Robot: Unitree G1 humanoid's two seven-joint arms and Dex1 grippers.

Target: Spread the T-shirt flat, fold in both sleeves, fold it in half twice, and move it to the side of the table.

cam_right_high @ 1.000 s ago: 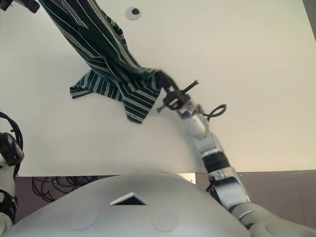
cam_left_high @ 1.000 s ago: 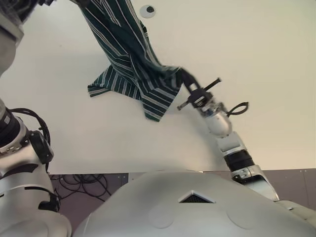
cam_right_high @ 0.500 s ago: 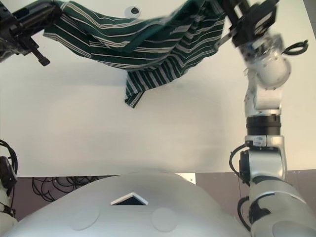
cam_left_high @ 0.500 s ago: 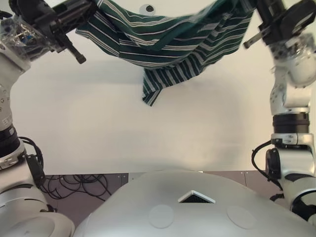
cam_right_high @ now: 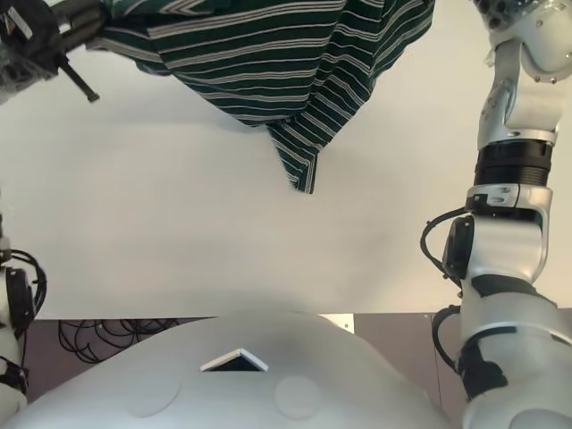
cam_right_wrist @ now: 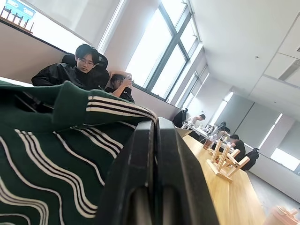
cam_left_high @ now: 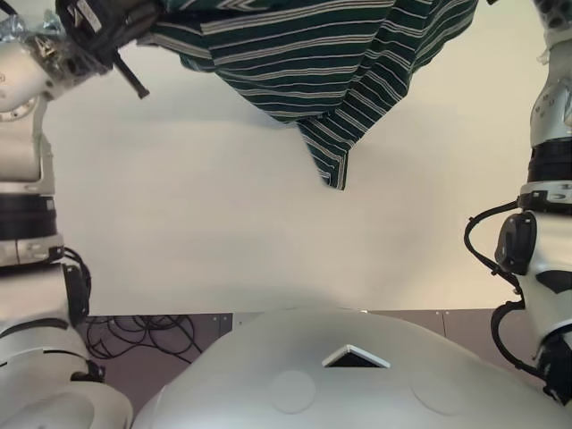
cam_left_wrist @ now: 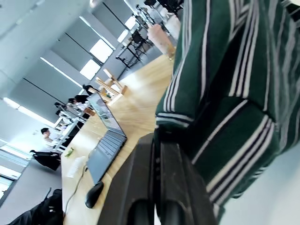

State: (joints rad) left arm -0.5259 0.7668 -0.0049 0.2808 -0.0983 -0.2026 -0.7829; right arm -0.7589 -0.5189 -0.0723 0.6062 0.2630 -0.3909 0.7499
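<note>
The white table takes up most of what there is to see, running wide from near edge to far. Over its far part hangs the T-shirt, dark green with thin pale stripes, lifted clear into the air and stretched sideways between the two arms. Its top edge is drawn across, and the loose cloth below gathers into folds that droop to a narrow point about over the middle of the table. From here I can't tell whether that tip touches the tabletop.

The left arm stands raised at the left side of the table, and the right arm stands raised at the right.

The left gripper holds one end of the shirt; seen close, its two black fingers are pressed together with a striped hem caught at their tips. The right gripper has its jaws pressed together too, pinching a striped edge of the shirt at the other end.

A tangle of black cables lies below the table's near edge.
</note>
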